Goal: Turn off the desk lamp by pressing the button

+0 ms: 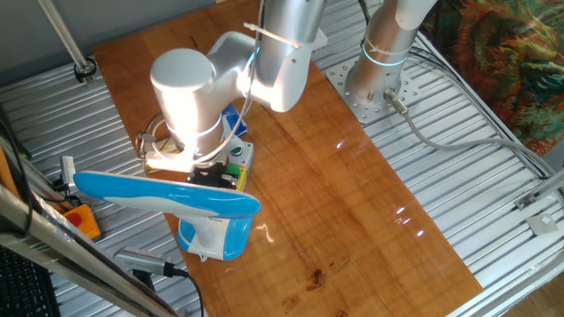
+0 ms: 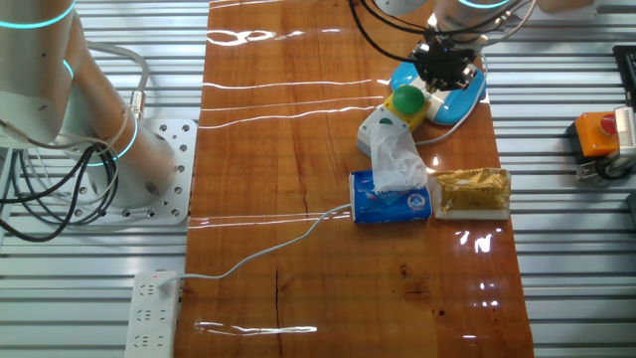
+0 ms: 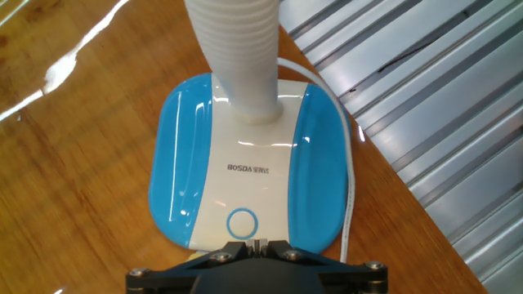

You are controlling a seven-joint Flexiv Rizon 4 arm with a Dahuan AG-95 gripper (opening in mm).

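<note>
The desk lamp has a long blue head (image 1: 167, 195), a white ribbed neck (image 3: 237, 57) and a blue-and-white base (image 3: 245, 163) with a small blue ring (image 3: 241, 222) on its front. The green button (image 2: 407, 99), with a yellow surround on a white box, stands just left of the lamp base (image 2: 459, 97). It is out of the hand view. My gripper (image 3: 257, 244) hangs over the front edge of the lamp base, close to the blue ring, with its fingertips shut together and holding nothing. It also shows in the other fixed view (image 2: 444, 68), to the right of the green button.
A blue tissue pack (image 2: 391, 197) and a gold packet (image 2: 475, 191) lie in front of the button box. An orange box with a red button (image 2: 596, 134) sits on the metal slats at the right. A white cable (image 2: 268, 249) runs to a power strip (image 2: 154, 298).
</note>
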